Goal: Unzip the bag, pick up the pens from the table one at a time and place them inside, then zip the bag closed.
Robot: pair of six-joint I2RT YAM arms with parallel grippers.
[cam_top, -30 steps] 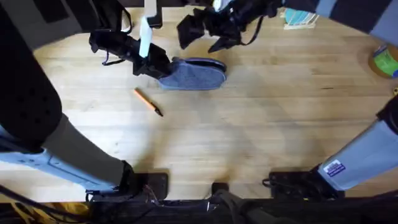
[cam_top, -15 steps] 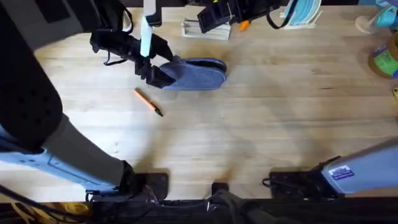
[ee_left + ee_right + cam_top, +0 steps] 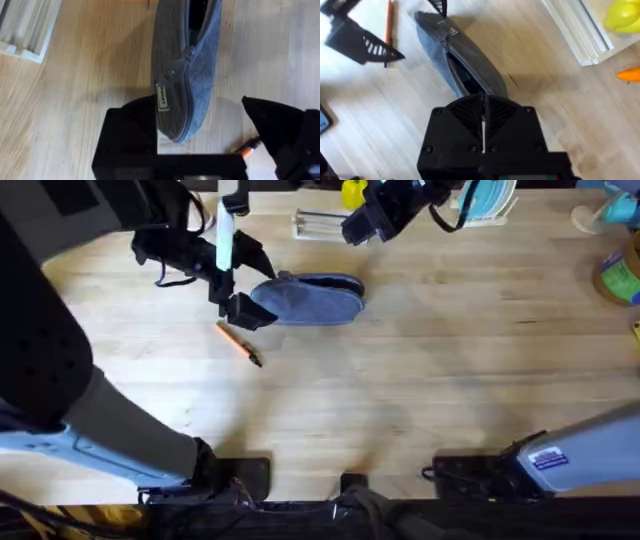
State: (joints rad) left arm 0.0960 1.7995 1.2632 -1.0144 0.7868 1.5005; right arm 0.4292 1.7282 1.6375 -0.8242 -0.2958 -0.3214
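Here we see the bag (image 3: 308, 298) lying on the desk (image 3: 420, 380) toward the far side, its zipper partly undone. Our left jaws (image 3: 243, 300) stand open around its left end. The pen (image 3: 238, 342) lies just near of that end. Our right jaws (image 3: 365, 225) hover beyond the bag, pressed closed on nothing.

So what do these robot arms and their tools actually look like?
Both are black and jointed. The left tool has angular black fingers and a white strip above it; loose black cables loop beside the arm. The right tool is blocky and black. Each arm's lower casing is pale grey-blue, the right one carrying a small label.
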